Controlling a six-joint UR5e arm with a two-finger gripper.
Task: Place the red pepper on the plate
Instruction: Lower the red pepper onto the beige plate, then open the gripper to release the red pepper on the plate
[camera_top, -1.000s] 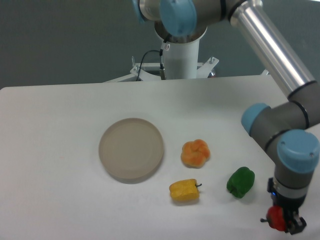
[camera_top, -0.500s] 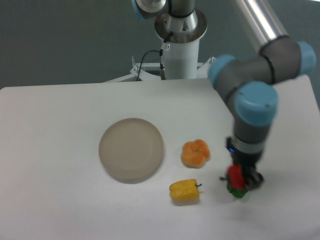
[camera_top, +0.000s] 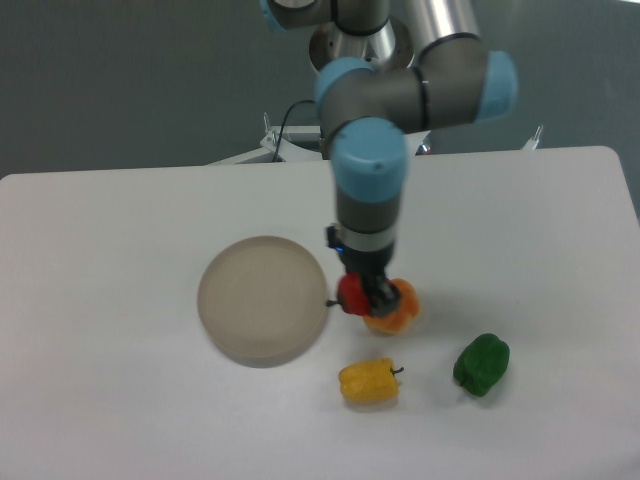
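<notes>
Fingers of the gripper (camera_top: 363, 297) pinch the red pepper (camera_top: 352, 294), carrying it clear of the table; the plate (camera_top: 262, 298) lies just left (orange pepper (camera_top: 398, 308) directly behind).

Gripper (camera_top: 362, 293) clasping red pepper (camera_top: 352, 295) just right of plate (camera_top: 262, 298), before orange pepper (camera_top: 398, 312).

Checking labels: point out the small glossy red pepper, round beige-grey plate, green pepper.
small glossy red pepper (camera_top: 352, 294), fixed camera, its left side
round beige-grey plate (camera_top: 262, 299), fixed camera, bare centre
green pepper (camera_top: 481, 364), fixed camera, body middle
</notes>
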